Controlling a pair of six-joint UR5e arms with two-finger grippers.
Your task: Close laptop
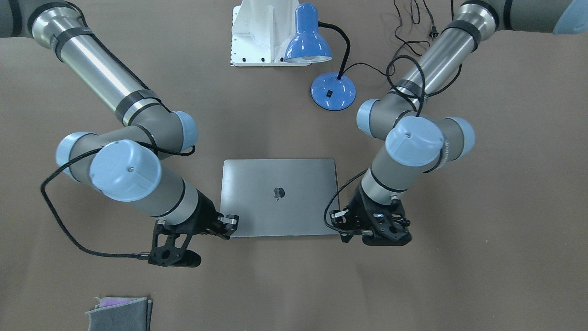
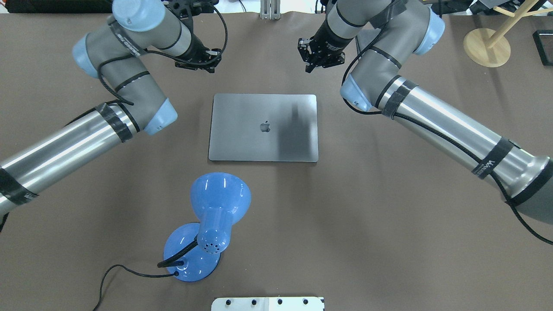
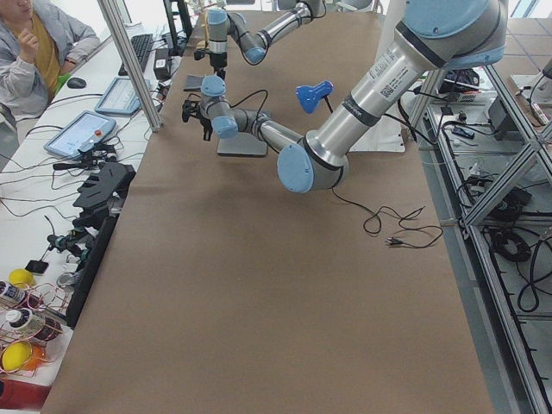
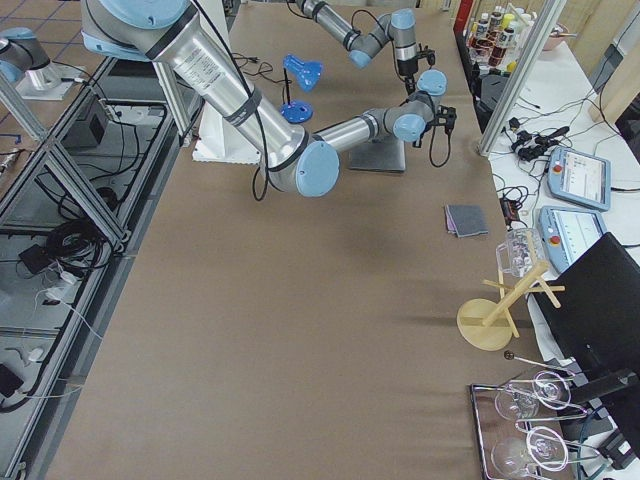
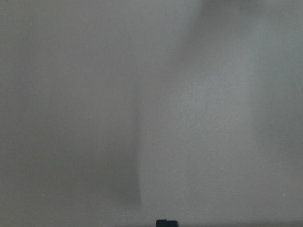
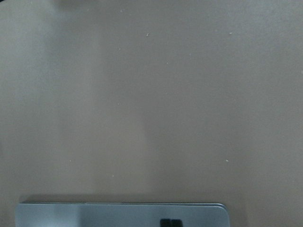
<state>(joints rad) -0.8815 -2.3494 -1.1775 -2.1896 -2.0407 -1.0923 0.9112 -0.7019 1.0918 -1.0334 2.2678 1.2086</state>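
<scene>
Robotics lab; teach pendant (image 3: 84,131), aluminium framing (image 3: 132,65), seated operator (image 3: 39,47)

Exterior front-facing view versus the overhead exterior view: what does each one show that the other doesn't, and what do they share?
Only the front-facing view shows the grey felt pouch clearly, at its bottom left. Only the overhead view shows the wooden stand, at its top right. Both show the closed laptop lying flat with its logo up, the blue lamp, the grey felt pouch, the left gripper and the right gripper.
</scene>
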